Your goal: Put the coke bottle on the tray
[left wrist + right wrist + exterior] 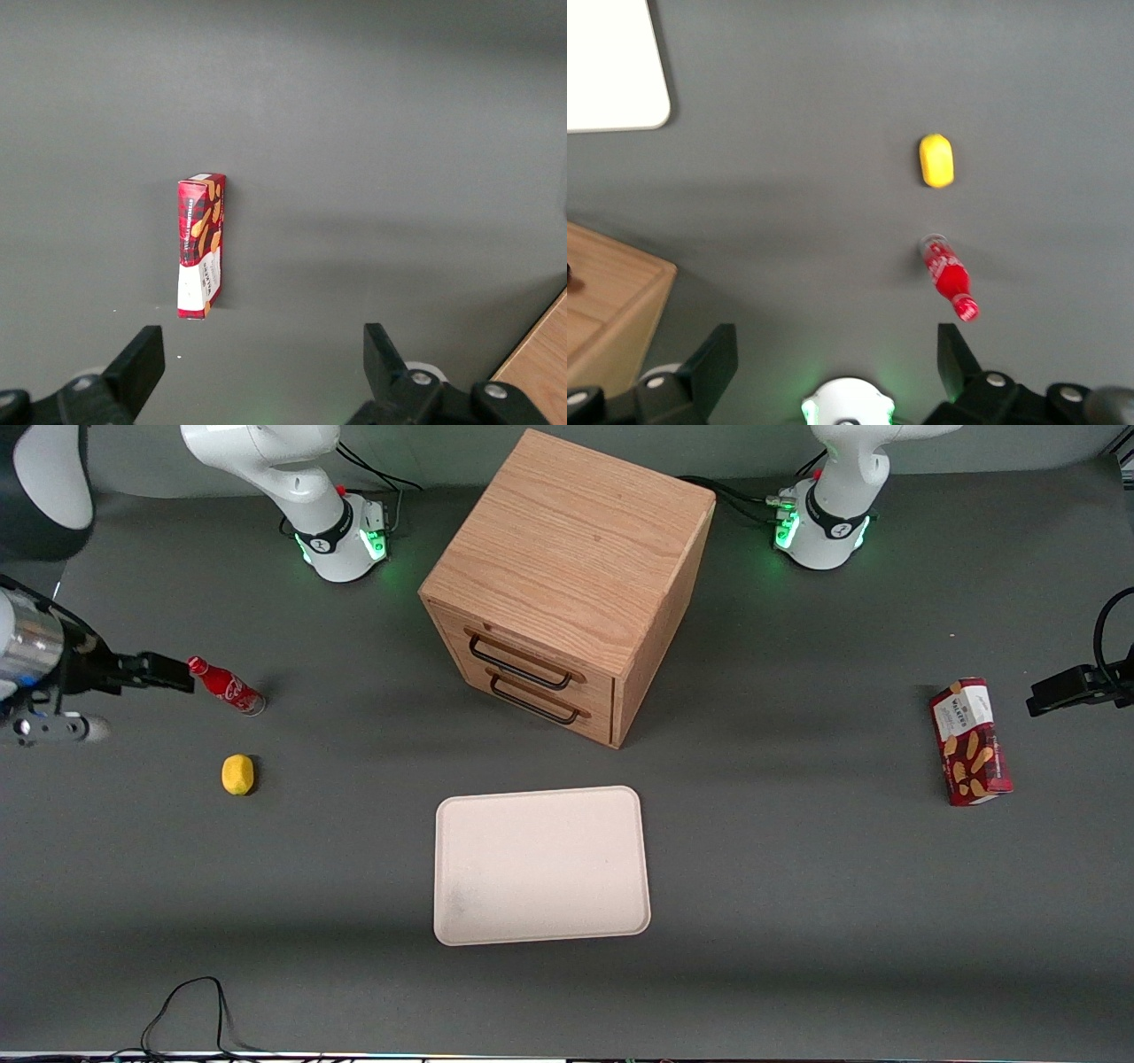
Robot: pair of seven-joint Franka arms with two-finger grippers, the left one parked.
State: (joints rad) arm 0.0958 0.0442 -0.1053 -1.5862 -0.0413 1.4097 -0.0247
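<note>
The coke bottle (227, 686) is a small red bottle with a red cap, standing upright on the grey table toward the working arm's end. It also shows in the right wrist view (949, 281). My right gripper (166, 672) hangs above the table beside the bottle, open and empty. In the right wrist view its fingers (713, 363) stand wide apart around the gripper's middle (835, 356), and the bottle's cap lies just off one fingertip. The cream-white tray (540, 864) lies flat near the table's middle, nearer the front camera than the bottle, and its corner shows in the right wrist view (611, 80).
A yellow lemon-like object (237, 773) lies near the bottle, nearer the front camera. A wooden two-drawer cabinet (567, 576) stands farther back than the tray. A red snack box (970, 741) lies toward the parked arm's end. A black cable (190, 1005) loops at the front edge.
</note>
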